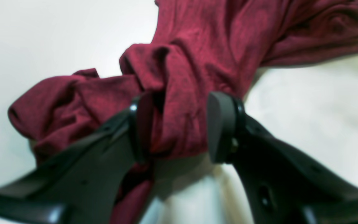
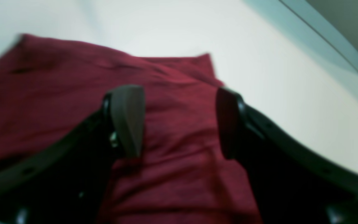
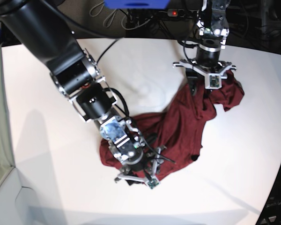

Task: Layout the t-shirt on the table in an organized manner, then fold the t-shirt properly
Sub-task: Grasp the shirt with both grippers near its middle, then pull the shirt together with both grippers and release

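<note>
Black fingers (image 1: 225,127) of the left gripper (image 1: 179,127) fill the foreground of the left wrist view, parted above a twisted bunch of the t-shirt (image 1: 191,77). The maroon cloth shows between the two open pads and lies beyond them on the white surface (image 1: 315,109). This position appears intended for a grasp on one end of the garment so that it can be pulled out and spread.

In the base view the t-shirt (image 3: 178,126) lies crumpled in a curved band across the middle of the surface (image 3: 47,140). One end is bunched under the left gripper (image 3: 210,77) at the far side. The other end is heaped beneath the right gripper (image 3: 140,176) at the near side.

The right gripper (image 2: 179,121) hangs over the cloth with its fingers (image 2: 127,121) spread wide. Fabric shows in the gap between the pads, but no pinch is visible there, so this gripper is judged released and holding nothing. Its position over the near end suggests preparation for a hold there.

The layout step is judged unfinished: the shirt is wrinkled, not flat, and sleeves cannot be told apart.
</note>
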### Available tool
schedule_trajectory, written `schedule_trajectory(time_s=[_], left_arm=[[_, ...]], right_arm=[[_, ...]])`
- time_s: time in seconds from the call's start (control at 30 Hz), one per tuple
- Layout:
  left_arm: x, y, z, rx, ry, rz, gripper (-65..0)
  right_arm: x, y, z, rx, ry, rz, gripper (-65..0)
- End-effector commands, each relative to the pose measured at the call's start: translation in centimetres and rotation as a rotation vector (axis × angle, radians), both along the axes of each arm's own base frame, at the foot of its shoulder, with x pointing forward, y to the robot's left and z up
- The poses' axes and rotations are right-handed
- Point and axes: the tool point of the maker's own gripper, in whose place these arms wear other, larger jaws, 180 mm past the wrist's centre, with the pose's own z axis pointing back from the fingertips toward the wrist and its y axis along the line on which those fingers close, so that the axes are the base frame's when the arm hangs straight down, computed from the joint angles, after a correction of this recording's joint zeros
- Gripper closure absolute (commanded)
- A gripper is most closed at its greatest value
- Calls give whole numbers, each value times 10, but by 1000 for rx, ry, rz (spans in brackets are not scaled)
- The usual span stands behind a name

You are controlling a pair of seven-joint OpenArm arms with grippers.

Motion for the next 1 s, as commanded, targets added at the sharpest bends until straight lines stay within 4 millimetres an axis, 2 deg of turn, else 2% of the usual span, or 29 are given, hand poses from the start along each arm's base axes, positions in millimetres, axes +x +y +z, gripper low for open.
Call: schedule_trajectory(time_s=[0.0,0.17,0.23,0.33,0.5,0.53,0.6,0.67,0.77,0.9,0.97], left_arm=[[4,1,10,1,-41,2,-276],[6,1,7,3,-36,3,-276],[6,2,2,5,-26,3,-276],[18,4,0,13,-31,6,-276],[38,30,-13,28,-17,69,-276],[43,35,-16,31,-13,79,-276],[54,41,-20,33,-11,95,-276],[64,49,-23,34,-7,116,-276],[80,59,-25,33,-9,141,-276],[106,73,-21,39,-22,163,-276],[119,74,-18,35,-30,165,-276]], right_arm=[[12,8,24,22,-62,13,-372],[6,1,3,2,-27,7,-371],[-1,-3,-12,-10,6,1,-369],[-10,-10,-28,-21,38,-7,-369],[-37,-21,-66,-45,120,-18,-369],[-43,-29,-76,-59,147,-28,-369],[-53,-32,-86,-67,176,-35,-369],[-63,-26,-88,-51,182,-28,-369],[-75,-34,-81,-40,159,-26,-370],[-101,-15,-56,-27,102,51,-372],[-118,-4,-49,-30,97,91,-372]])
